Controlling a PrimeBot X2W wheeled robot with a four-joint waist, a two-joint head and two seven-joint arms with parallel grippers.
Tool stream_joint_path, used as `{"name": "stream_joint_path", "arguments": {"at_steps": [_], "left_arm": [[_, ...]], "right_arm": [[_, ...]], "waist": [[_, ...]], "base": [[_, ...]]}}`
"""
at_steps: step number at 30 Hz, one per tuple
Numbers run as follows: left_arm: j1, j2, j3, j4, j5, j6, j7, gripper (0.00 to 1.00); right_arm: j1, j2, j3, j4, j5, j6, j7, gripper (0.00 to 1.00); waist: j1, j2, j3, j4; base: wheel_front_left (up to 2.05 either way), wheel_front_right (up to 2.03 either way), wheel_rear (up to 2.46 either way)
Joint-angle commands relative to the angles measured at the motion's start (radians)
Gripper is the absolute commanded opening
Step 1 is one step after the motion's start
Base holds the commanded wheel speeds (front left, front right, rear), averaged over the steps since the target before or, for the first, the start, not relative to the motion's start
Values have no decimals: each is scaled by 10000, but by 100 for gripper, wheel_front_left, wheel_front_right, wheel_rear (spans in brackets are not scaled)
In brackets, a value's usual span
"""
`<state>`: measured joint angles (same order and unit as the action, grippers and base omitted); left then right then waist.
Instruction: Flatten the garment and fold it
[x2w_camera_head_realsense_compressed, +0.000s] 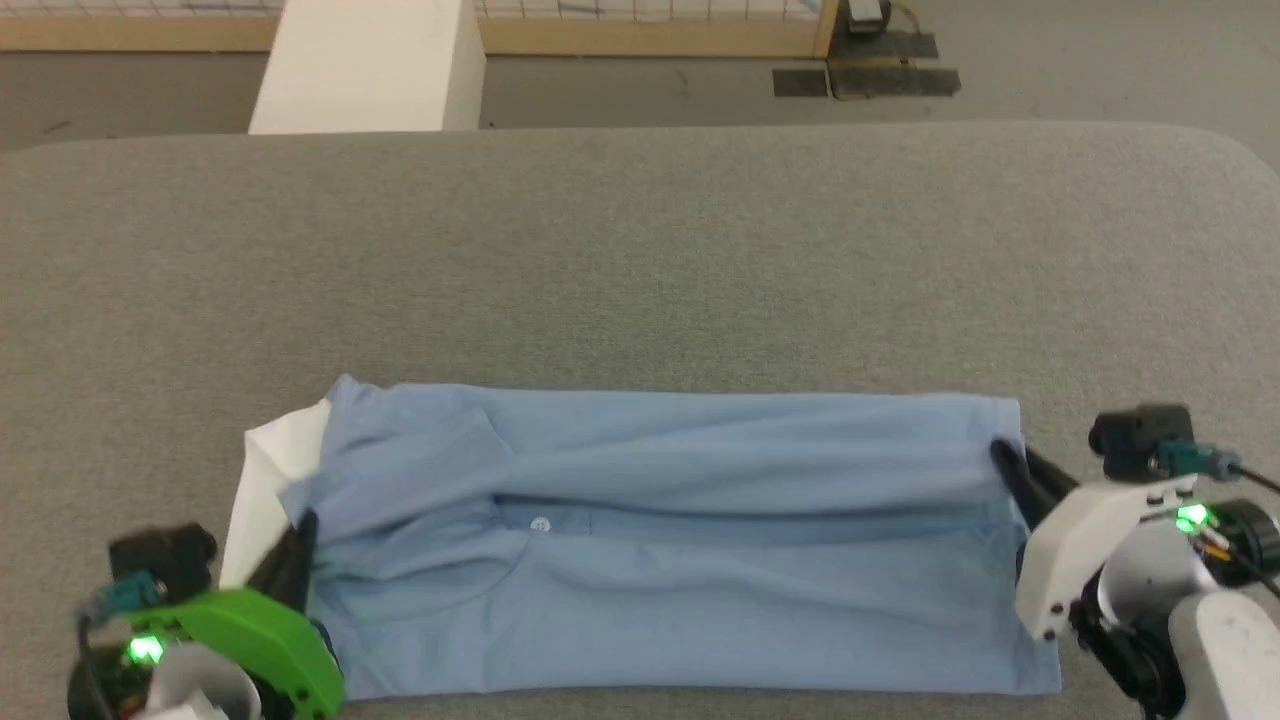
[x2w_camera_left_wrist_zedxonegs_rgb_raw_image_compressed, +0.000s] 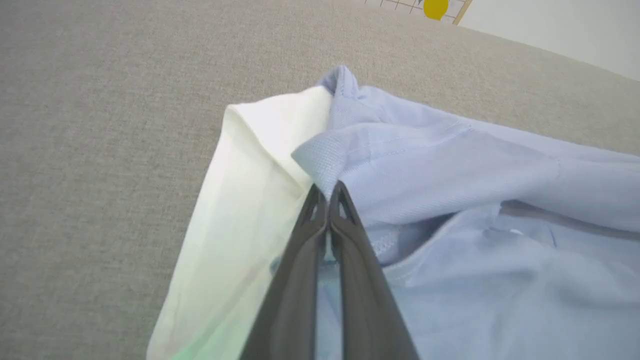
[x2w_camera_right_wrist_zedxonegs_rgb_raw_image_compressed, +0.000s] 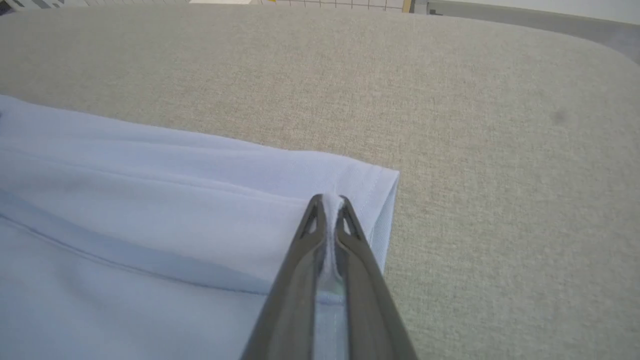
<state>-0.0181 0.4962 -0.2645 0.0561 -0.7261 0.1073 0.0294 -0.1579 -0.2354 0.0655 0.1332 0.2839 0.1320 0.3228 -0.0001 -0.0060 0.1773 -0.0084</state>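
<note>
The shirt (x2w_camera_head_realsense_compressed: 680, 540) lies near the front edge of the grey counter (x2w_camera_head_realsense_compressed: 640, 260), doubled lengthwise into a long band. The left end effector (x2w_camera_left_wrist_zedxonegs_rgb_raw_image_compressed: 327, 194) is clenched on its collar end and the right end effector (x2w_camera_right_wrist_zedxonegs_rgb_raw_image_compressed: 330, 200) on its hem corner. A lengthwise fold seems to be in hand. The next move probably calls for both ends to be let go, with the grippers opening.

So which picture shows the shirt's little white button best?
The head view: the button sits whole on the front of the garment. The left wrist view catches just a pale sliver of it past a fold. The right wrist view faces the garment's other end.
</note>
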Motion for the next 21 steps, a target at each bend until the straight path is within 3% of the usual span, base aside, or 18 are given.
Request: {"name": "stream_joint_path", "arguments": {"at_steps": [1, 8, 9, 10, 11, 12, 13, 21], "left_arm": [[279, -53, -53, -13, -63, 14, 17, 0], [731, -334, -431, 672, -192, -129, 42, 0], [725, -366, -471, 798, -199, -158, 41, 0], [711, -412, -508, 957, -198, -168, 22, 0], [697, -455, -560, 1081, -186, -192, 4, 48], [687, -511, -570, 1140, -210, -210, -41, 93], [663, -552, -561, 1193, -178, -200, -166, 100], [373, -870, -757, 1189, 797, -11, -1819, 100]], "right_arm": [[239, -47, -5, -37, 18, -13, 140, 0], [715, 18, 117, 482, -182, -13, 777, 0], [725, 70, 116, 576, -184, -13, 849, 22], [722, 113, 146, 658, -193, -13, 903, 35], [721, 157, 151, 704, -192, -13, 898, 100], [733, 217, 111, 712, -177, -13, 862, 100], [768, 293, 46, 709, -155, -13, 815, 100], [1631, 1188, -1071, 78, -21, -13, 48, 100]], "waist": [[1, 60, -230, 235], [1, 60, -286, 269], [1, 60, -299, 261], [1, 60, -329, 255], [1, 60, -363, 251], [1, 60, -393, 256], [1, 60, -432, 273], [1, 60, -803, 577]], "base": [[0, 0, 0], [0, 0, 0], [0, 0, 0], [0, 0, 0], [0, 0, 0], [0, 0, 0], [0, 0, 0], [0, 0, 0]]}}
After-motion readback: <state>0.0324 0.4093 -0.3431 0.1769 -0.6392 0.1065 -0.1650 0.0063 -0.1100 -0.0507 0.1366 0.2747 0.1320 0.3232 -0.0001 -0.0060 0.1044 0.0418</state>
